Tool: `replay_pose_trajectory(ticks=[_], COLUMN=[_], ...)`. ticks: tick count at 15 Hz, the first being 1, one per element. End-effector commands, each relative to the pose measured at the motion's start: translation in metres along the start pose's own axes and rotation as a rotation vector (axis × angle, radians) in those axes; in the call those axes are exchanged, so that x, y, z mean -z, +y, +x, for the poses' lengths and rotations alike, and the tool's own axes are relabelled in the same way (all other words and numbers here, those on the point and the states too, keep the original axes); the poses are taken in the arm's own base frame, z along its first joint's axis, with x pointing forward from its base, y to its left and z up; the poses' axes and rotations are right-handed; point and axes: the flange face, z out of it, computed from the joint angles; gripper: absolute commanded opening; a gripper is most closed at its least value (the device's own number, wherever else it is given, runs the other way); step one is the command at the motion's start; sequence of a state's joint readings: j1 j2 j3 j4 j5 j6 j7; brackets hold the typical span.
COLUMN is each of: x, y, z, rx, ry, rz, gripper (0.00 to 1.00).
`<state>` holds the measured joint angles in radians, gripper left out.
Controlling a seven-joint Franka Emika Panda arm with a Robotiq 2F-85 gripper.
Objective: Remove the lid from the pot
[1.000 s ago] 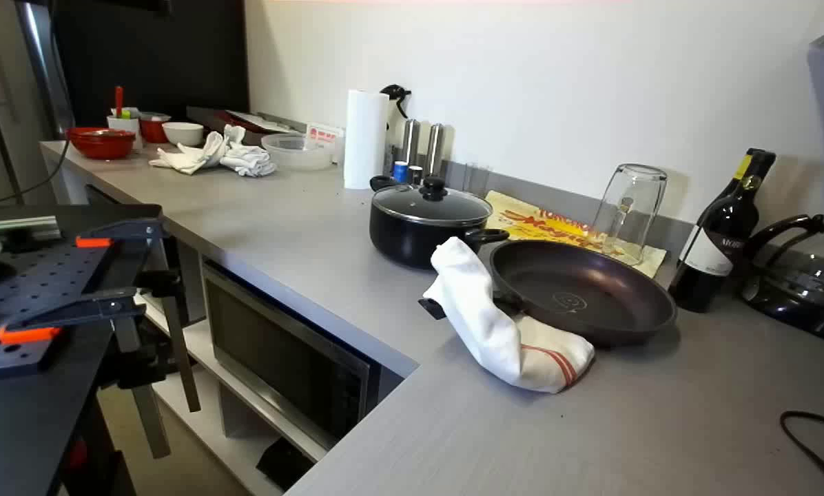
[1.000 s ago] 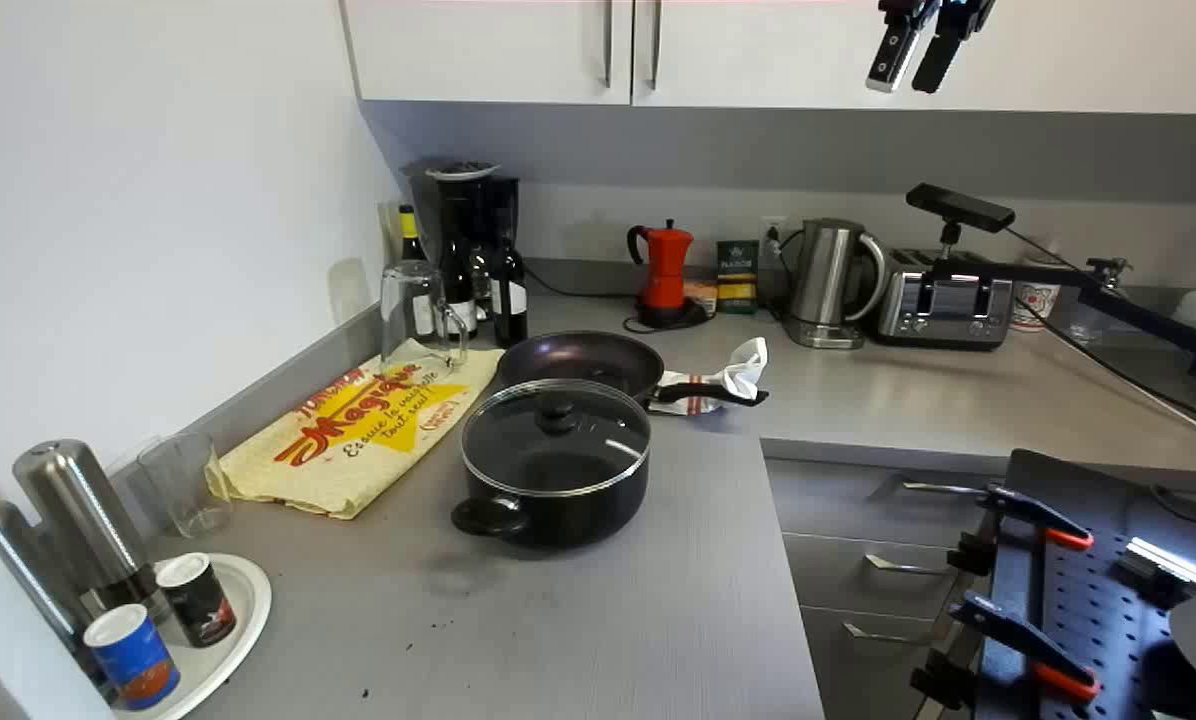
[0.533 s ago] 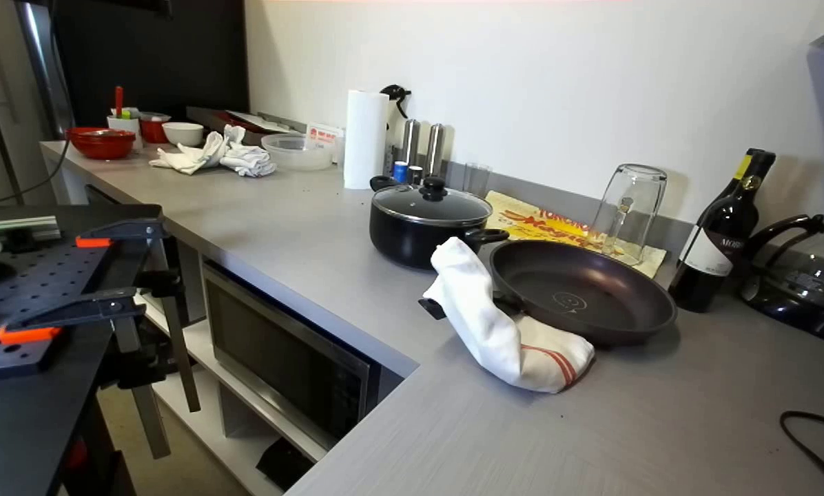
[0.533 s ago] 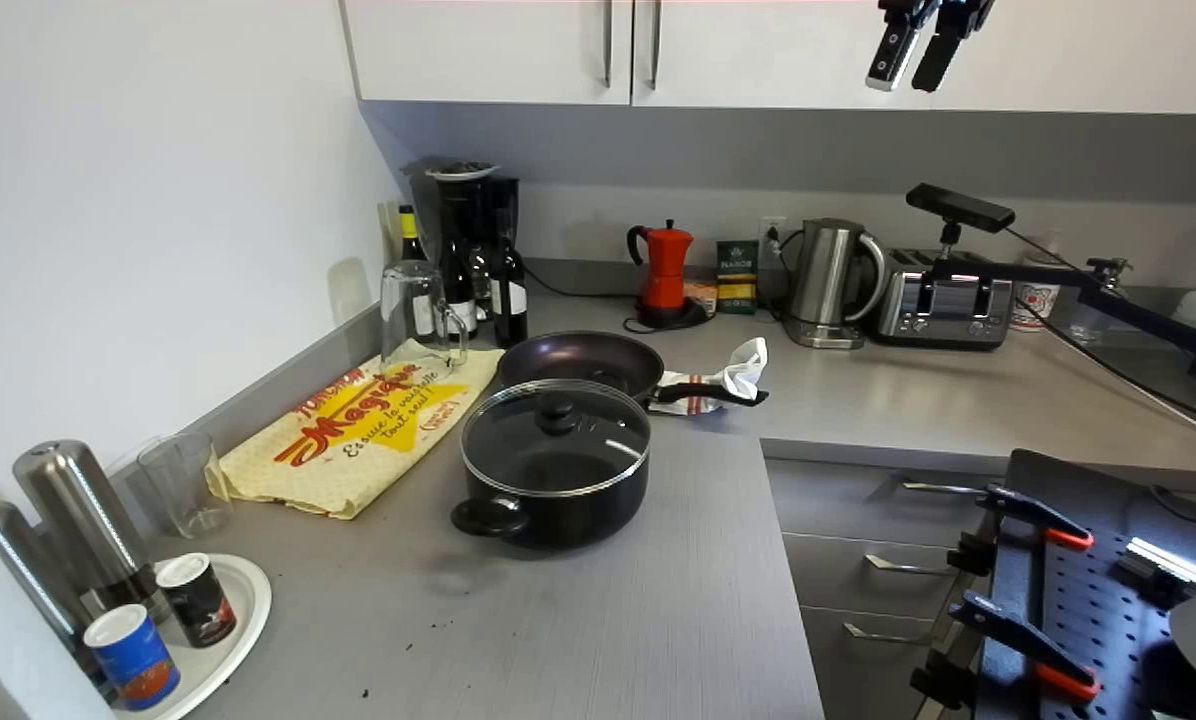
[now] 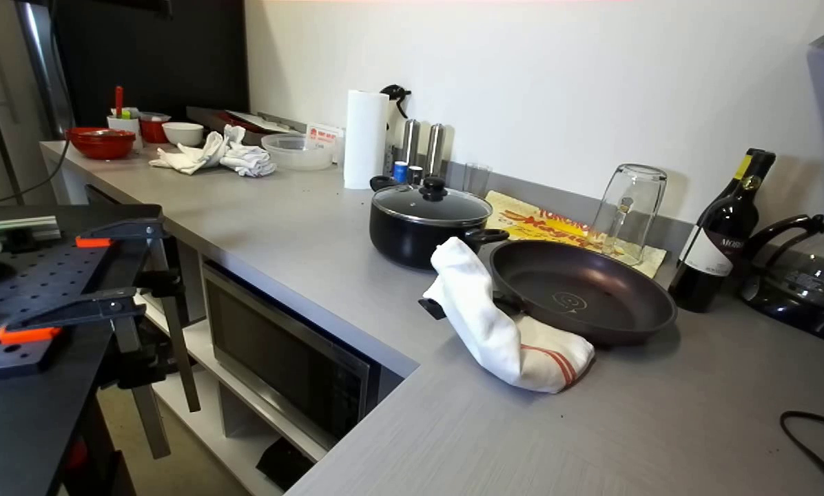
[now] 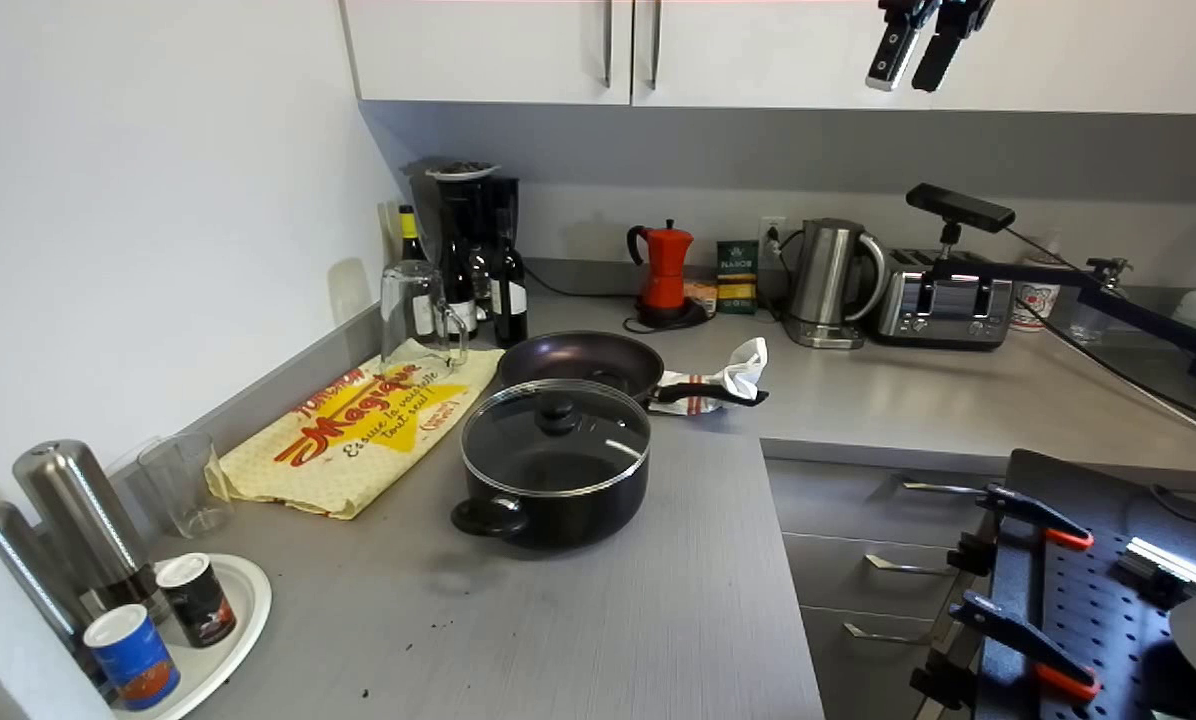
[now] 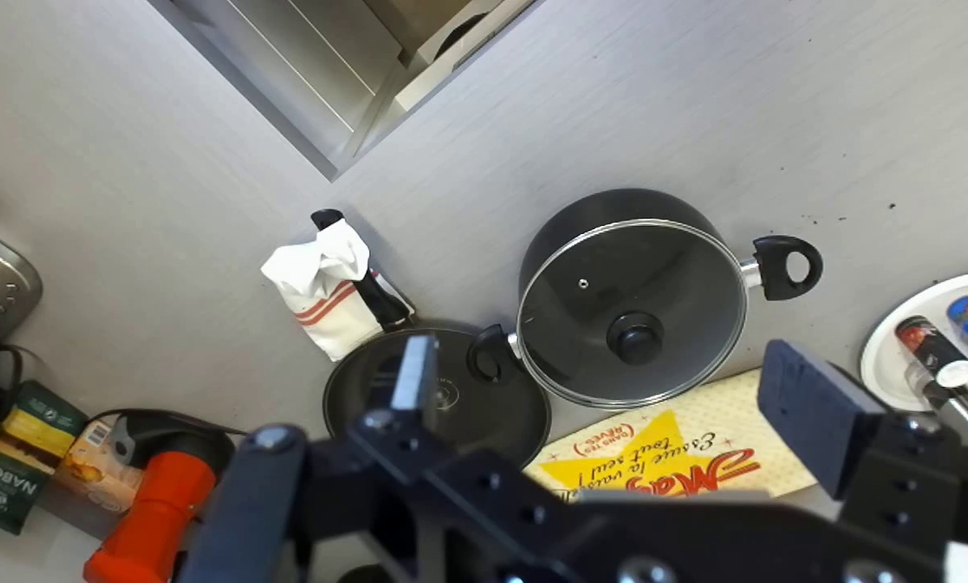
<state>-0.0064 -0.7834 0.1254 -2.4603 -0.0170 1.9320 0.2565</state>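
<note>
The black pot (image 5: 412,241) stands on the counter, also in an exterior view (image 6: 578,520) and the wrist view (image 7: 613,206). The see-through lid (image 6: 518,455) lies flat on the pot with its metal rim round the top; it also shows in an exterior view (image 5: 405,203) and the wrist view (image 7: 686,275). Its dark knob (image 7: 636,338) points up. My gripper (image 6: 904,87) hangs high above the counter. In the wrist view the gripper (image 7: 605,380) is open and holds nothing, its two fingers wide apart. It touches neither pot nor lid.
A black frying pan (image 5: 591,293) stands beside the pot, a white cloth (image 5: 477,317) over its handle. A yellow printed towel (image 6: 358,435) lies along the wall with an upturned glass mug (image 5: 632,207) on it. A white plate (image 6: 256,610) holds shakers. Wall cupboards (image 6: 498,50) hang above.
</note>
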Motion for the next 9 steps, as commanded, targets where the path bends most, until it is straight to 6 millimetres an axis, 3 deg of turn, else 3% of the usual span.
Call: replay_pose_trajectory(ticks=[1, 6, 9], x=[0.0, 0.0, -0.008], y=[0.0, 0.0, -0.006], z=[0.0, 0.0, 0.013], rx=[0.0, 0.0, 0.009], ry=[-0.001, -0.001, -0.006], rz=[0.0, 0.0, 0.003], gripper=[1.0, 1.0, 1.0])
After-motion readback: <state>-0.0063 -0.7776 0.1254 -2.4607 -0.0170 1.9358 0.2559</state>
